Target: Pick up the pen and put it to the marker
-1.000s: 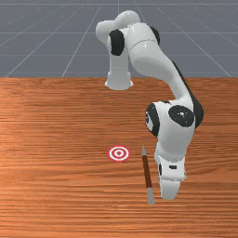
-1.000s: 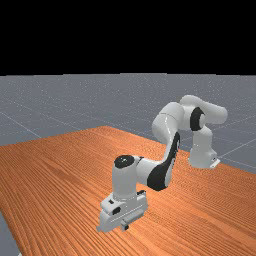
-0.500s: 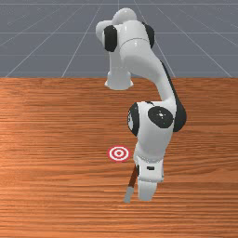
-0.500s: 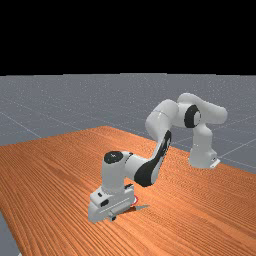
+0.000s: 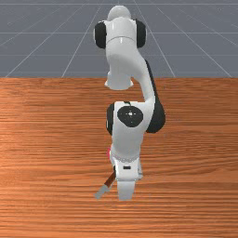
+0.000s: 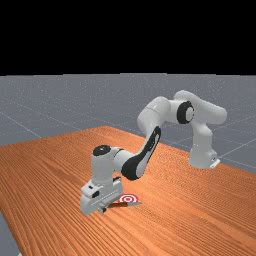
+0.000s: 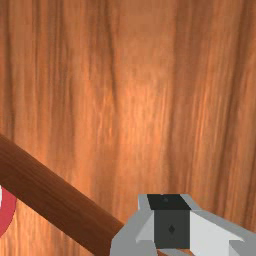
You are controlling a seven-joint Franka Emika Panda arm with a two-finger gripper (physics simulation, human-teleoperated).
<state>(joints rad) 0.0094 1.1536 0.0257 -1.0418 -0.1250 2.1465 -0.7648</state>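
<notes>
Pen (image 6: 119,204) is swinging round and ending up just beside the marker (image 6: 128,199) as the hand (image 6: 103,210), can't tell if open or gripping, is moving markerward, so placement is apparently getting closer.

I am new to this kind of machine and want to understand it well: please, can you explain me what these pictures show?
The machine is one white and grey robot arm. One picture looks at it from the front, across the wooden table; another is taken from farther off; the third comes from a camera on the arm's own hand, looking down.

On the table is a round target with red and white rings. Near it is a brown pen with pale grey ends, reaching up to the gripper. Whether the pen is held or only touched, I cannot tell.
</notes>
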